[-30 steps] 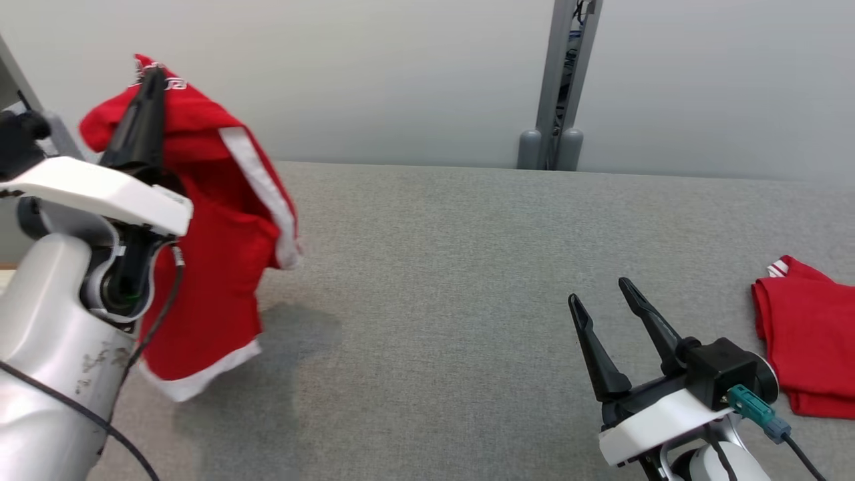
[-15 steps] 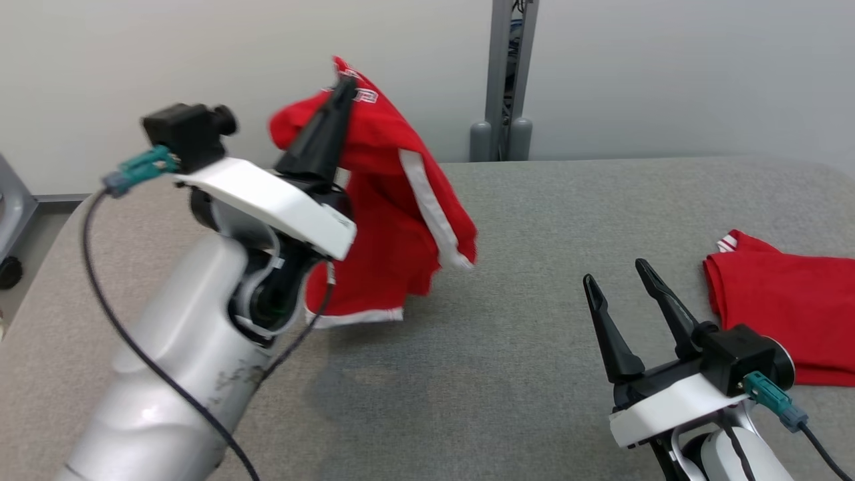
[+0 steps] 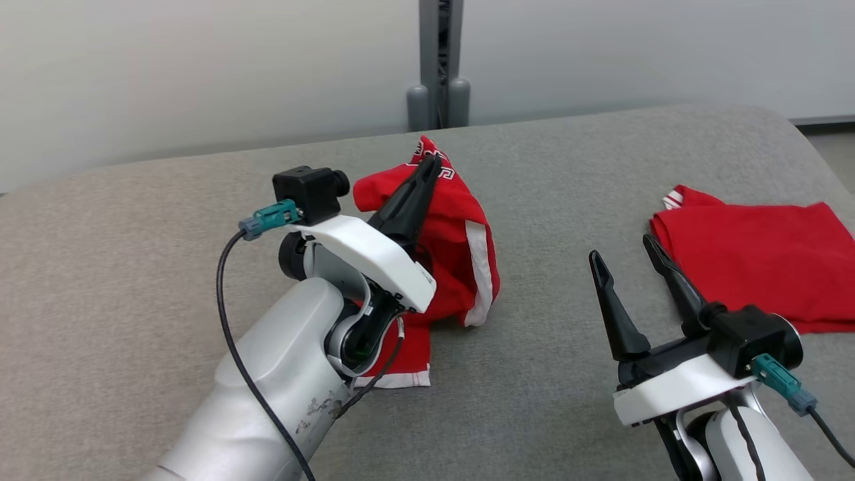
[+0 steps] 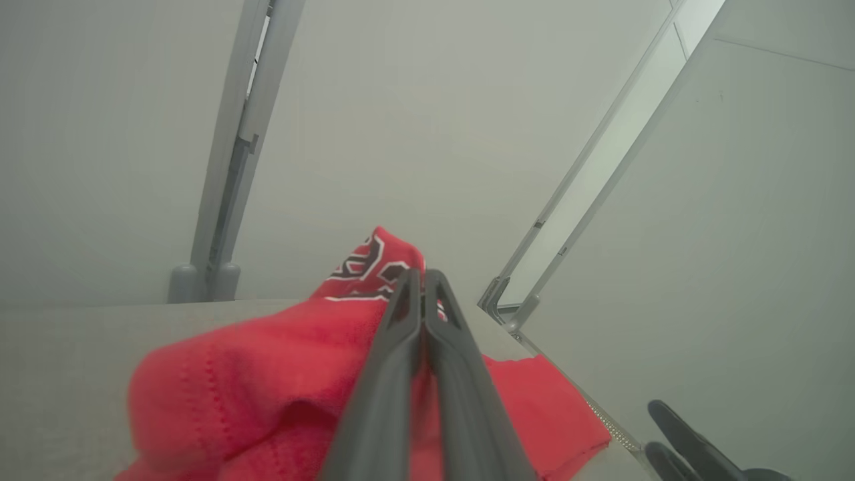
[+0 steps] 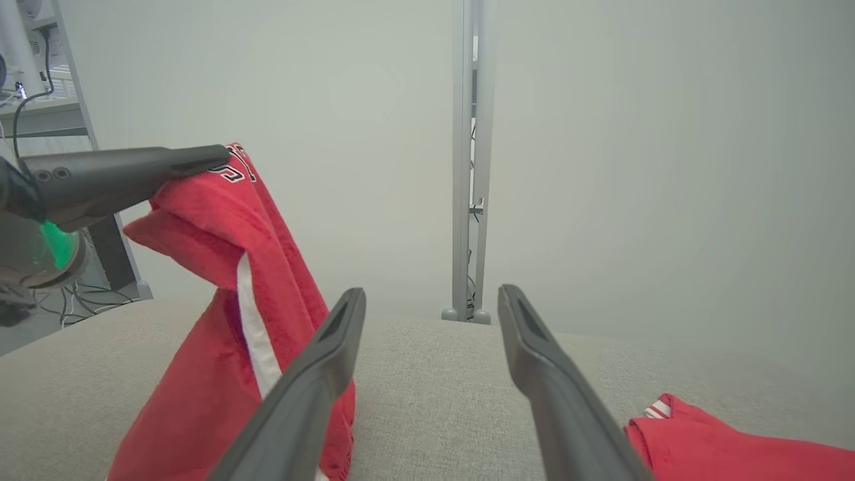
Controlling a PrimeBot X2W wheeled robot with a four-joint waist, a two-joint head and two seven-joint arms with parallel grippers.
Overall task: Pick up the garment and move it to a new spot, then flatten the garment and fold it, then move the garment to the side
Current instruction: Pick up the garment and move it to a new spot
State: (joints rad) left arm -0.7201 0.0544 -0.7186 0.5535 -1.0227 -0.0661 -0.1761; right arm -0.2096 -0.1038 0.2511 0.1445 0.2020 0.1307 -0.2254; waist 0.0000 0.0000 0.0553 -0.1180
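Observation:
The garment (image 3: pixel 454 254) is red with white stripes and trim and a dark printed patch near its top. My left gripper (image 3: pixel 431 164) is shut on its upper edge and holds it up, so the cloth hangs with its lower part touching the grey table (image 3: pixel 133 267). The left wrist view shows the shut fingers (image 4: pixel 421 321) pinching the red cloth (image 4: pixel 267 374). From the right wrist, the garment (image 5: pixel 234 287) drapes down from the left gripper (image 5: pixel 220 157). My right gripper (image 3: pixel 621 250) stands open and empty over the table at the lower right, its two fingers (image 5: pixel 320 361) apart.
A second red garment (image 3: pixel 755 257) lies flat on the table at the right, just beyond my right gripper. A grey post (image 3: pixel 437 67) stands against the pale wall behind the table. The table's rounded corner (image 3: pixel 795 127) is at the far right.
The head camera has swung right, shifting the whole picture. My left gripper has carried the garment down and toward the table's middle; its lower part now rests on the surface. The right gripper stays open.

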